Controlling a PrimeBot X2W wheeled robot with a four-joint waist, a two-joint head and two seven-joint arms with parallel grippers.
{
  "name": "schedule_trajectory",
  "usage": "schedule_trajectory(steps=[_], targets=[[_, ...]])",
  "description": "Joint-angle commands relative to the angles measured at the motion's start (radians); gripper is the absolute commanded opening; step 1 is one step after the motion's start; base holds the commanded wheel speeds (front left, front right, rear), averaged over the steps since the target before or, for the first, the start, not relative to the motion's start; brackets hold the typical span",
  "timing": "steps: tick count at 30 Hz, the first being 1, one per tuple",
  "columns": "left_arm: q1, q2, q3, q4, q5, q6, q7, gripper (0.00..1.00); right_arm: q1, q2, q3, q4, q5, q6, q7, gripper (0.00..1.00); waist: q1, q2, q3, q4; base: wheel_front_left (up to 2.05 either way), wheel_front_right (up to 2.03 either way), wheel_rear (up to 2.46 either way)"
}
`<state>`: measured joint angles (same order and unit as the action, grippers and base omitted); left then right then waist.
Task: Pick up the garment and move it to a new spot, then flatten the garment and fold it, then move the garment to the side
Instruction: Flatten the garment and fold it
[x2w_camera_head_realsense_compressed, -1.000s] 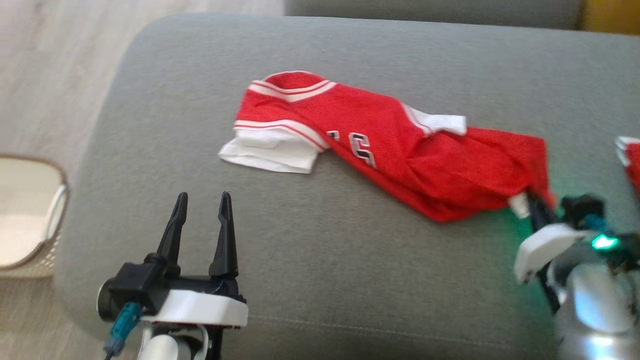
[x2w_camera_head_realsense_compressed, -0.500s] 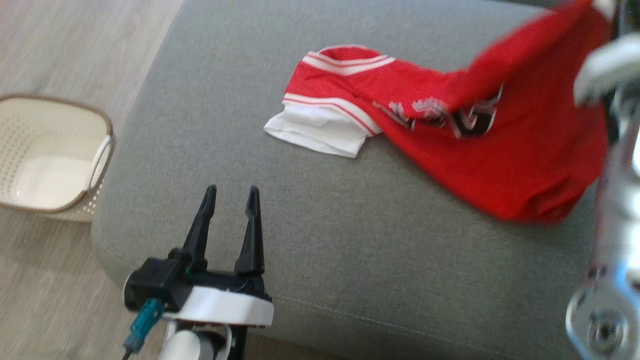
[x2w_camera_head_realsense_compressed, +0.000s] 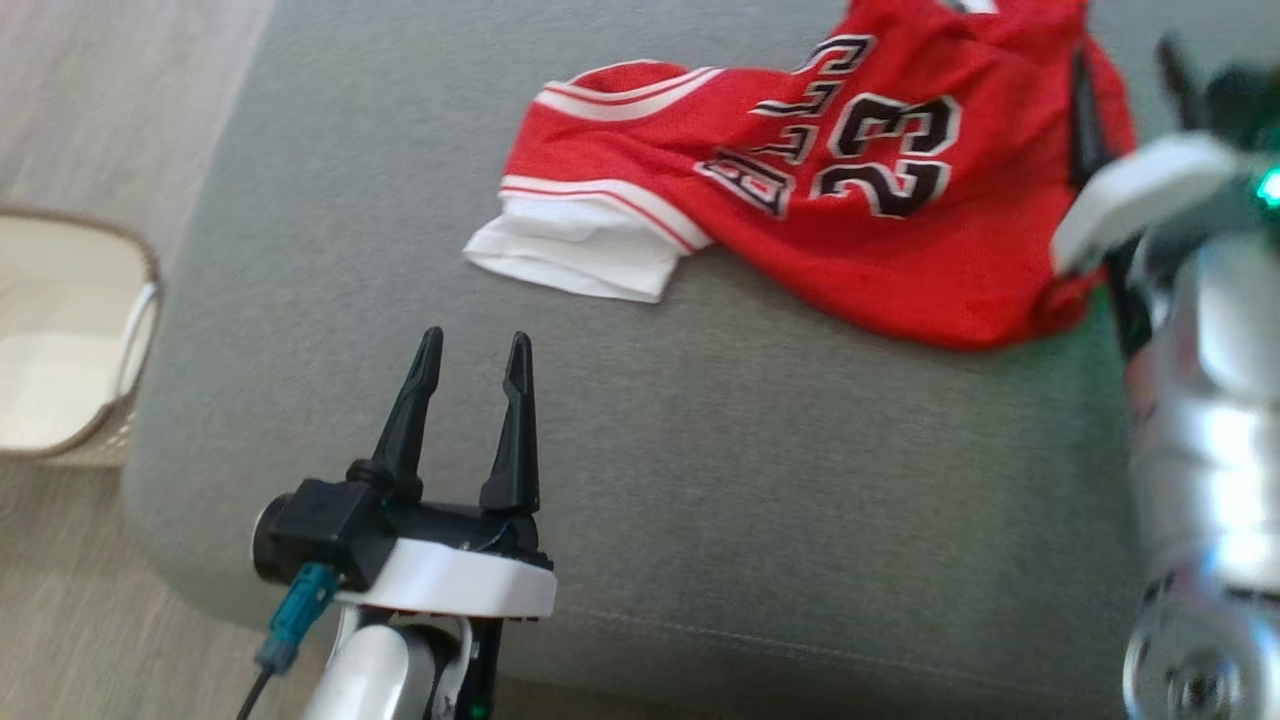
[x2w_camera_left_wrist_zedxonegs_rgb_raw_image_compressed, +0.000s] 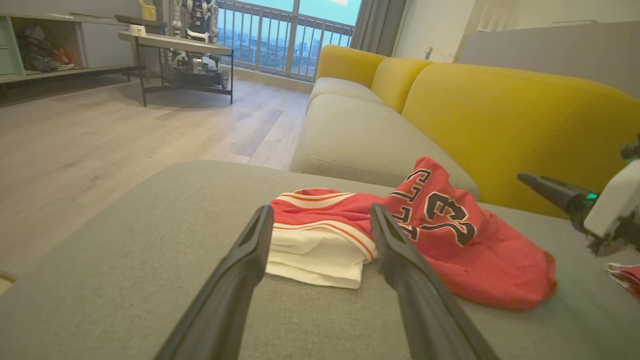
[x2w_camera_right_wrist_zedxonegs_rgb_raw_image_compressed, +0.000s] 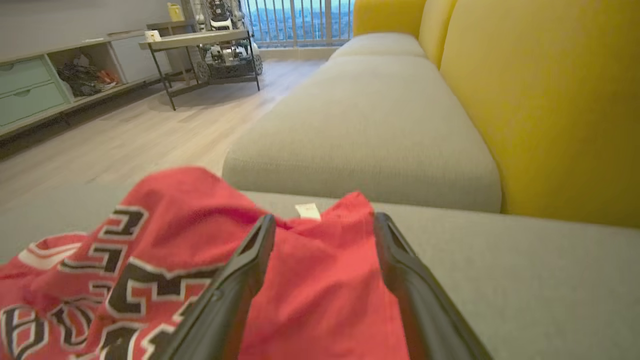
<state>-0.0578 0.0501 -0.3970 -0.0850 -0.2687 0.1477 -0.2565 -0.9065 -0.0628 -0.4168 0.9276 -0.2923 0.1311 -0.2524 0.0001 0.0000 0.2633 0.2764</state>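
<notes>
1. Garment (x2w_camera_head_realsense_compressed: 850, 200), a red jersey, lies rumpled on the grey sofa cushion (x2w_camera_head_realsense_compressed: 750, 480), upper right of the head view.
2. White basket (x2w_camera_head_realsense_compressed: 110, 228) sits at the left edge.
3. Right hand (x2w_camera_right_wrist_zedxonegs_rgb_raw_image_compressed: 325, 220) is spread and empty, above the red cloth.
4. Left hand (x2w_camera_head_realsense_compressed: 476, 340), lower left, is spread and empty.

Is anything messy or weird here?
Yes. The red jersey lies rumpled and bunched on the grey cushion instead of flat, and a white layer pokes out from under its striped edge.
</notes>
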Motion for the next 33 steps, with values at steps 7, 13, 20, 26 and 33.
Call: schedule_trajectory(steps=[7, 13, 20, 26, 33], targets=[[0.0, 0.0, 0.046, -0.036, 0.033, -0.009, -0.005, 1.0, 0.245, 0.013, 0.19, -0.073, 0.307, 0.0, -0.009, 1.0, -0.0001, 0.0, -0.044, -0.09, 0.0, 0.0, 0.0], [0.028, 0.0, 0.052, -0.035, 0.042, -0.01, -0.005, 1.0, 0.441, 0.013, 0.321, -0.154, 0.413, 0.0, -0.009, 1.0, -0.0001, 0.0, -0.078, -0.113, 0.0, 0.0, 0.0], [0.031, 0.0, 0.037, -0.038, 0.042, -0.015, -0.005, 1.0, 0.484, 0.013, 0.327, -0.238, 0.321, 0.0, -0.009, 1.0, -0.0001, 0.0, -0.085, -0.097, 0.0, 0.0, 0.0], [0.031, 0.0, 0.035, -0.031, 0.037, -0.018, -0.005, 1.0, 0.46, 0.013, 0.262, -0.223, 0.185, 0.0, 0.002, 1.0, -0.0001, 0.0, -0.079, -0.068, 0.0, 0.0, 0.0], [0.028, 0.0, 0.022, -0.027, 0.03, -0.015, -0.005, 1.0, 0.426, 0.013, 0.194, -0.199, 0.014, 0.0, 0.006, 1.0, -0.0001, 0.0, -0.073, -0.048, 0.0, 0.0, 0.0]])
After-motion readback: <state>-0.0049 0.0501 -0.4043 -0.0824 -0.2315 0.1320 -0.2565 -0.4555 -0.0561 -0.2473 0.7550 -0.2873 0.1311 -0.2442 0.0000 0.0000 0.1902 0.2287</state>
